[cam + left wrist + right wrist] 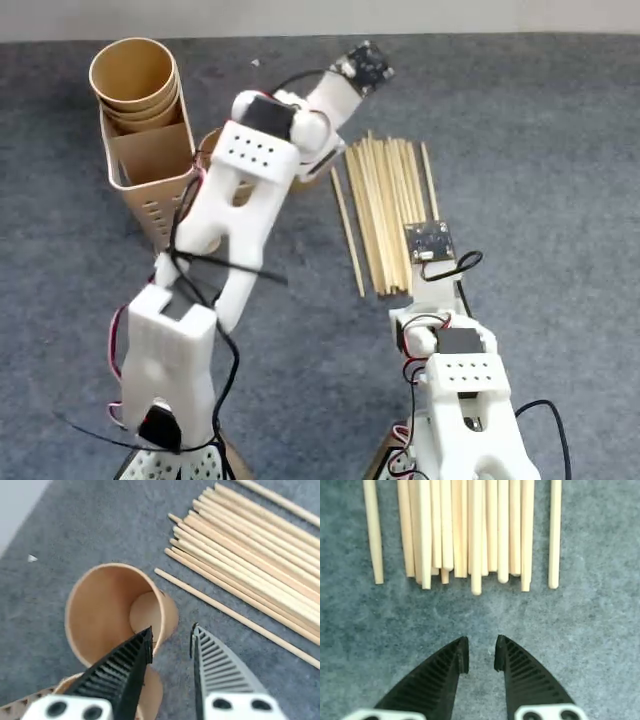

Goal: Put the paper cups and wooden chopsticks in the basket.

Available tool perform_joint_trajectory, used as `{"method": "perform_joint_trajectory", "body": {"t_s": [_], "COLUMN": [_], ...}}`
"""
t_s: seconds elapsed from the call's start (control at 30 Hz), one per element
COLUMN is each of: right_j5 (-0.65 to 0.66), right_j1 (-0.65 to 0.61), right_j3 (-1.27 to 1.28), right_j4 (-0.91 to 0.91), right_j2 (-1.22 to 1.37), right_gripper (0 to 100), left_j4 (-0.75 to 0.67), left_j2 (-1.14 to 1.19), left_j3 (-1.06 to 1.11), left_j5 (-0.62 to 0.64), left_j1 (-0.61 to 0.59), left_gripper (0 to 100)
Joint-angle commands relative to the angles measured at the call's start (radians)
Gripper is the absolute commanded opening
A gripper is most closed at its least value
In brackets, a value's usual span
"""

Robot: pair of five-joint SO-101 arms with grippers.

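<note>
Left pincer (170, 635), released, hovers at a paper cup (110, 615) standing upright beside the basket (155, 210). The basket holds stacked cups (135, 75). Right pincer (480, 652), released, faces chopsticks (385, 205) lying well apart from the basket.

Worktop (560, 120): blue-grey all over, with a fine felt-like mottle.

Paper cups: the stack (133, 72) is kraft tan inside and out. The loose cup (107, 612) is the same tan, with a paler base disc.

Basket (160, 215): tan, the wall dotted with rows of small dark holes.

Wooden chopsticks (385, 205): pale blond, bare wood, no markings.

Left claw (170, 640): one finger black and the other grey, both cross-ribbed, on white mounts.

Right claw (480, 652): both fingers black with the same ribbing.

Left arm (235, 200) and right arm (465, 385): white shells with black motor blocks. The top plates carry a grid of dark dots.

Wires (115, 345): black and red.
</note>
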Motion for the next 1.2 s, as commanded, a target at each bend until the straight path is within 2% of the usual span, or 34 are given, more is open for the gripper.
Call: {"method": "perform_joint_trajectory", "body": {"t_s": [0.0,0.13,0.3,0.43,0.47,0.67,0.87,1.0,1.17], "right_j5": [-0.003,-0.003,-0.003,-0.003,-0.003,-0.003,-0.003,-0.003,-0.003], "right_j1": [-0.002,-0.002,-0.002,-0.002,-0.002,-0.002,-0.002,-0.004,-0.004], "right_j3": [-0.005,-0.005,-0.005,-0.005,-0.005,-0.005,-0.005,-0.005,-0.005], "right_j4": [-0.015,-0.015,-0.015,-0.015,-0.015,-0.015,-0.015,-0.015,-0.015], "right_j2": [-0.001,-0.001,-0.001,-0.001,-0.001,-0.001,-0.001,-0.001,-0.001], "right_gripper": [10.5,10.5,10.5,10.5,10.5,10.5,10.5,10.5,10.5], "left_j4": [-0.017,0.054,0.06,0.072,0.095,0.261,0.434,0.434,0.431], "left_j2": [0.045,0.116,0.236,0.303,0.305,0.254,0.125,-0.053,-0.232], "left_j3": [-0.104,-0.203,-0.259,-0.32,-0.349,-0.661,-0.987,-0.957,-0.803], "left_j5": [0.011,0.011,0.011,0.006,0.005,0.003,-0.107,-0.115,-0.109], "left_j1": [0.001,0.005,-0.008,-0.012,-0.01,-0.007,-0.019,-0.145,-0.34], "left_gripper": [14,14,13,0,0,0,0,0,0]}}
